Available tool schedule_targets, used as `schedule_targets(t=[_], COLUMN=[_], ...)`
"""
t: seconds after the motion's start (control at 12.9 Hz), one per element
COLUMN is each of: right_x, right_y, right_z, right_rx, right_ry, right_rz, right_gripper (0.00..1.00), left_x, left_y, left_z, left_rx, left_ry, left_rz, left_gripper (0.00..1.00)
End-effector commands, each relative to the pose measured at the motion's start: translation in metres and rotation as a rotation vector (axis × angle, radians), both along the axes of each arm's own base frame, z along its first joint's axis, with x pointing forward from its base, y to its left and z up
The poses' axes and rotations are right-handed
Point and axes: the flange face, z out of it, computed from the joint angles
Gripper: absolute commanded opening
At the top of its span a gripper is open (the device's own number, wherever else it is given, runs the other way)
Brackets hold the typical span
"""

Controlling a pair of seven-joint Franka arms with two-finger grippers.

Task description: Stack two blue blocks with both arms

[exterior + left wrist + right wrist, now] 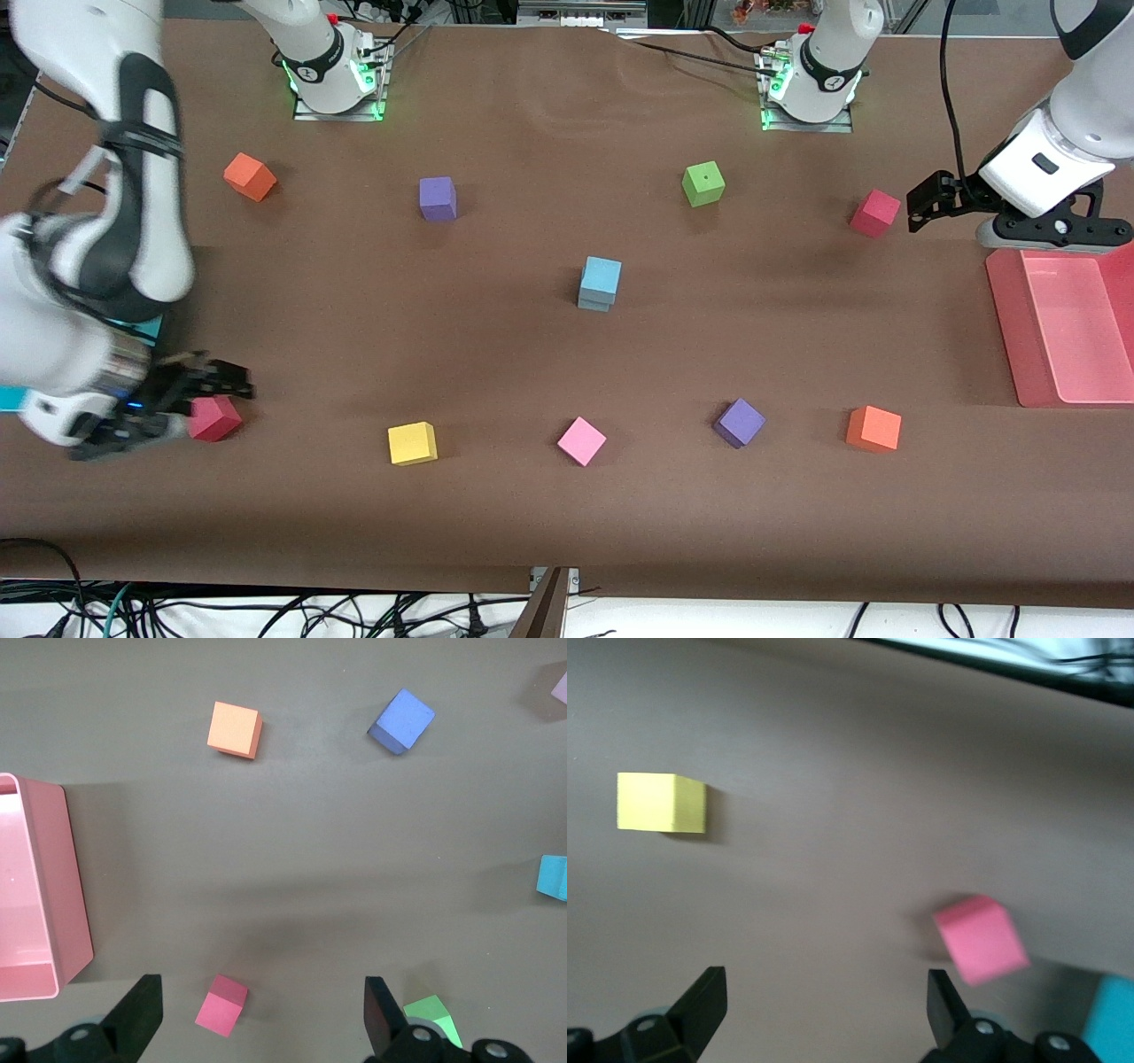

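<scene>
Two blue blocks (600, 282) stacked at table centre. Left gripper (926, 206) spread, empty, at 3 o'clock of crimson cube (875, 213). Right gripper (217, 383) spread, empty, over red cube (213, 418), 9 o'clock of yellow cube (413, 443).

Even, bright overhead light is cast on the brown tabletop (532, 372), with soft short shadows beside each cube. Motion blur is seen in the right wrist view, smearing the pink cube (981, 939). The left wrist view is rendered sharp.

Sky-blue blocks (600, 282) on brown table (532, 354); yellow cube (413, 443), pink cube (582, 440), pink bin (1063, 328).
</scene>
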Motion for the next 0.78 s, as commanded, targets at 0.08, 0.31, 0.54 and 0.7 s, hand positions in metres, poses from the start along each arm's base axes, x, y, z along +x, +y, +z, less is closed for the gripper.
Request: schedule_targets(t=[0.08,0.31,0.54,0.7], right_x=[-0.056,-0.095,-0.128,-0.14], right_y=[-0.036,-0.065,-0.052,-0.03], right_z=[0.07,0.122,0.139,0.144], right_rx=[-0.048,-0.056,-0.041,-0.06], right_ry=[-0.023,0.002,0.112,0.116], right_rz=[-0.003,-0.051,-0.262,-0.268], right_gripper=[1.0,1.0,1.0,1.0], left_x=[0.009,0.017,0.026,0.022], left_y=[-0.001,0.003,0.011,0.003], left_z=[-0.006,-0.007,-0.01,-0.014], left_rx=[-0.018,-0.063,-0.075,-0.073], left_ry=[0.041,0.017,-0.011,0.003], left_rz=[-0.027,-0.006,0.01,-0.042], left_gripper=[1.0,1.0,1.0,1.0])
